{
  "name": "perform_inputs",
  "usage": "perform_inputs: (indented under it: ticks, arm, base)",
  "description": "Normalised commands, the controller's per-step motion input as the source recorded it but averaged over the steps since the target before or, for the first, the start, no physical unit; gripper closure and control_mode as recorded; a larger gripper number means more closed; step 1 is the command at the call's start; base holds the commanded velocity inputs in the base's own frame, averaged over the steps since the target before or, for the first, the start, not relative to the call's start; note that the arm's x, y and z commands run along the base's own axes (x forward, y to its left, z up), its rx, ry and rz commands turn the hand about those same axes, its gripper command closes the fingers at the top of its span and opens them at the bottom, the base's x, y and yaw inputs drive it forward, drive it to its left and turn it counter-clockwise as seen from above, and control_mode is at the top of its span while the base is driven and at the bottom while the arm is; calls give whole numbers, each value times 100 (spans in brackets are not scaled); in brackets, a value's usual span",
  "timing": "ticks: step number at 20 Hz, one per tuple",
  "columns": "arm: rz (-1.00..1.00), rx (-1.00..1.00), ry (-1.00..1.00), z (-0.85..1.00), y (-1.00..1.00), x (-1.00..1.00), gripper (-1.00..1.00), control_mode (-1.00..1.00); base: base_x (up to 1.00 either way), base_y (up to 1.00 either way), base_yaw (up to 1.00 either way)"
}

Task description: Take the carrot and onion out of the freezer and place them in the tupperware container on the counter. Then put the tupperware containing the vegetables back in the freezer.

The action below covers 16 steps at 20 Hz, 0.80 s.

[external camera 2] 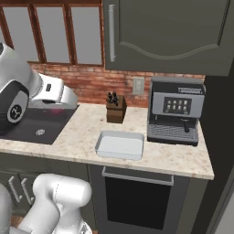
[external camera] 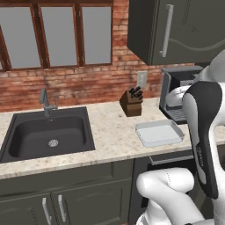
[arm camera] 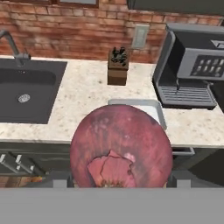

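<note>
The gripper (arm camera: 119, 186) grips the onion (arm camera: 120, 146); the tupperware container (external camera 2: 119, 145) on the bench (external camera 2: 82, 130) looks empty; carrot remains.

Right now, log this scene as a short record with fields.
setting: kitchen counter with black sink
pincer: closed on the onion, held above the counter's front edge
tupperware container: on the counter, nothing in it yet
knife block: behind the container, near the brick wall
coffee machine: beside the container, away from the sink
</note>
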Motion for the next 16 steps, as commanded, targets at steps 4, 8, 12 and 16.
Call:
perform_inputs:
  ticks: [4, 8, 12, 16]
  arm:
    - [0, 3, 34, -93, -30, 54, 100, -100]
    - [0, 3, 34, -92, -28, 71, 100, -100]
    - [0, 1, 23, -71, -14, 97, 100, -100]
    - [0, 0, 9, -75, -27, 87, 100, -100]
  base:
    - [0, 0, 0]
    - [0, 0, 0]
    - [0, 0, 0]
    - [0, 0, 0]
